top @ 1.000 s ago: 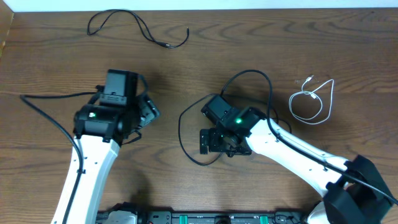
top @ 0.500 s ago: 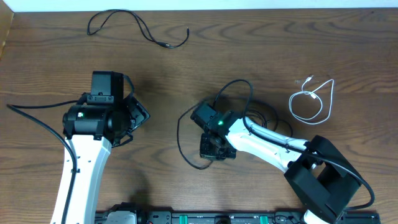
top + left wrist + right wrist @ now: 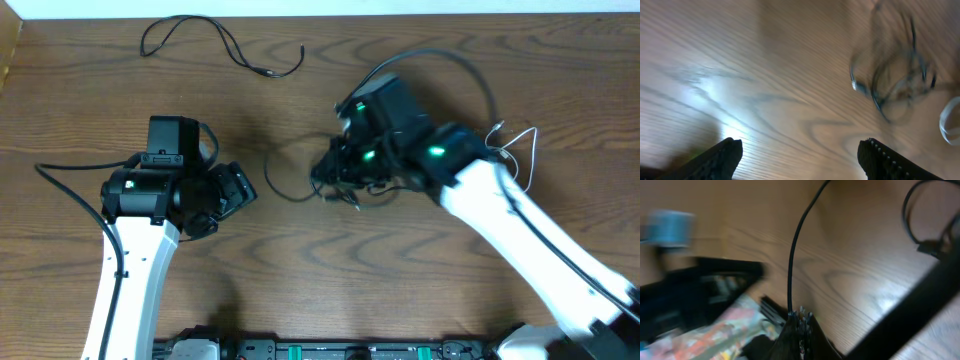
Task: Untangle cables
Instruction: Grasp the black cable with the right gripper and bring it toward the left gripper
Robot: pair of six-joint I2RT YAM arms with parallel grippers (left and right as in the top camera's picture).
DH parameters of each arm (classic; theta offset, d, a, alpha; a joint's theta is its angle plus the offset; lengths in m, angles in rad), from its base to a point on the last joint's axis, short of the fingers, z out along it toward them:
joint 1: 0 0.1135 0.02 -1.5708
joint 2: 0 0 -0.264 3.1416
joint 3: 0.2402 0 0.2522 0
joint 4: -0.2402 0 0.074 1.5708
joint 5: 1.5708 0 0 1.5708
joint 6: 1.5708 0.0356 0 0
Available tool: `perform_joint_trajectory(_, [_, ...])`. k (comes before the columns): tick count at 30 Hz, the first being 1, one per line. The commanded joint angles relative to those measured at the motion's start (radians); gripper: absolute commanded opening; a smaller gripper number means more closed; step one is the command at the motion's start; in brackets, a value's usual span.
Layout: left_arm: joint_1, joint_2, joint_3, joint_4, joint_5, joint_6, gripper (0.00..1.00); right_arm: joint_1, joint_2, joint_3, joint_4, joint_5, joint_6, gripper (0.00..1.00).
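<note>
A thin black cable [image 3: 792,250] runs up from my right gripper [image 3: 801,316], whose jaws are shut on it. Overhead, that gripper [image 3: 335,178] is blurred above the middle of the table, and the cable's loop [image 3: 272,185] trails to its left. A second black cable [image 3: 232,50] lies spread out at the back, left of centre. The white cable [image 3: 533,140] lies at the right, partly hidden by the right arm. My left gripper [image 3: 235,190] is open with nothing between its fingers [image 3: 725,155]. It looks toward the blurred black cable [image 3: 895,85].
The right arm [image 3: 520,220] crosses the right half of the table from the front. The left arm's own thick black cable [image 3: 70,180] loops out to the left. A strip of the white cable [image 3: 950,120] shows at the right edge of the left wrist view.
My right gripper went from open to shut on the black cable, then swung toward the back of the table with it. The left arm shifted slightly left and its gripper turned.
</note>
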Motion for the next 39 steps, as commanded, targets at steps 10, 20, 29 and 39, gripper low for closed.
perform_joint_trajectory(10, [0.002,-0.004,0.006,0.097,0.286,-0.245,0.77,0.042,-0.098,0.020,-0.014,0.114,-0.038,0.01])
perform_joint_trajectory(20, [0.002,-0.022,0.006,0.226,0.440,-0.254,0.71,0.045,-0.098,0.020,-0.069,0.221,-0.033,0.01])
perform_joint_trajectory(29, [-0.044,-0.021,0.006,0.226,0.390,-0.337,0.71,0.098,-0.098,0.020,0.050,0.222,0.008,0.01])
perform_joint_trajectory(39, [-0.044,-0.021,0.006,0.226,0.386,-0.370,0.65,0.117,-0.098,0.020,0.072,0.241,0.007,0.01])
